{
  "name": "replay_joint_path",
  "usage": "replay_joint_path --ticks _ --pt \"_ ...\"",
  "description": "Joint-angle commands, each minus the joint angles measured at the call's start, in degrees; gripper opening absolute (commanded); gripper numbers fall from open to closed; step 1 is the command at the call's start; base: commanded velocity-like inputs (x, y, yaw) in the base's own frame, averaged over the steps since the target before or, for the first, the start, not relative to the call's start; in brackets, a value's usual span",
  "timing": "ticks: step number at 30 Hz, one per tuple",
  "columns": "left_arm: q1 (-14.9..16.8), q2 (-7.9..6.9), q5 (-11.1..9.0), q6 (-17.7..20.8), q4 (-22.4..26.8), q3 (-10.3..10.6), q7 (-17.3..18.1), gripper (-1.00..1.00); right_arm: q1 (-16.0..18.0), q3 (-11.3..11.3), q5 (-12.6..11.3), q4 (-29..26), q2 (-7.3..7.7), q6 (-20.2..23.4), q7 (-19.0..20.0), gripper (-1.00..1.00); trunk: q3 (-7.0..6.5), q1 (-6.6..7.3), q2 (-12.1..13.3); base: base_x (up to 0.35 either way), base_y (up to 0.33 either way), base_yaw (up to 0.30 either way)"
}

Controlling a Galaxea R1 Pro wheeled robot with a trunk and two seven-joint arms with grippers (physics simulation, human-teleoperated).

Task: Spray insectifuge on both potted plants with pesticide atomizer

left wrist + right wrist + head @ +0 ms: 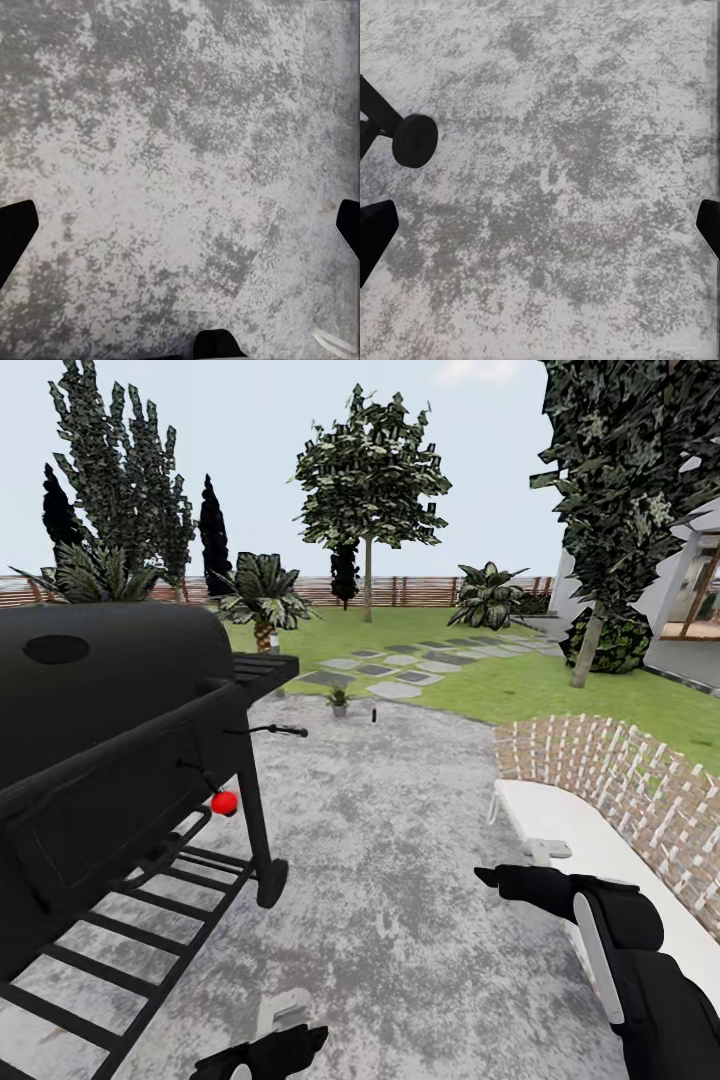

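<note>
Both hands are out low over the patio (pixel 400 840): the right hand (pixel 500 878) reaches forward beside a white bench (pixel 600 850), the left hand (pixel 275 1050) sits at the bottom edge of the head view. Each wrist view shows black fingertips (pixel 15 232) far apart at the frame edges, so both hands are wide open and hold nothing, with bare mottled grey stone between them. A black barbecue grill (pixel 110 740) stands to the left, a red knob (pixel 224 803) on its front; its round foot (pixel 415 140) shows in the right wrist view. Far ahead, at the patio's edge, sits one small potted plant (pixel 339 700). Just right of it stands a slim dark upright thing (pixel 375 714), possibly the atomizer, too small to tell. Behind lie lawn (pixel 520 685), stepping stones (pixel 400 670), trees and a wooden fence (pixel 420 592).
</note>
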State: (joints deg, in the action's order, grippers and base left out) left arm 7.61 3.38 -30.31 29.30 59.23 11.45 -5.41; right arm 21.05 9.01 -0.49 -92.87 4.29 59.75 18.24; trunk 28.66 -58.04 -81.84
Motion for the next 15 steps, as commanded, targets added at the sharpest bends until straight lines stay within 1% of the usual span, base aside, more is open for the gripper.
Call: replay_joint_path --ticks 1,15 --pt "0.0 -0.02 -0.6 0.2 0.1 0.1 -0.6 1.0 0.0 0.0 0.0 0.0 0.01 0.2 0.1 1.0 0.06 -0.03 0.0 0.259 -0.247 0.0" --pt "0.0 -0.04 -0.5 0.2 0.1 0.1 -0.6 1.0 0.0 0.0 0.0 0.0 0.01 0.2 0.1 1.0 0.06 -0.03 0.0 0.259 -0.249 0.0"
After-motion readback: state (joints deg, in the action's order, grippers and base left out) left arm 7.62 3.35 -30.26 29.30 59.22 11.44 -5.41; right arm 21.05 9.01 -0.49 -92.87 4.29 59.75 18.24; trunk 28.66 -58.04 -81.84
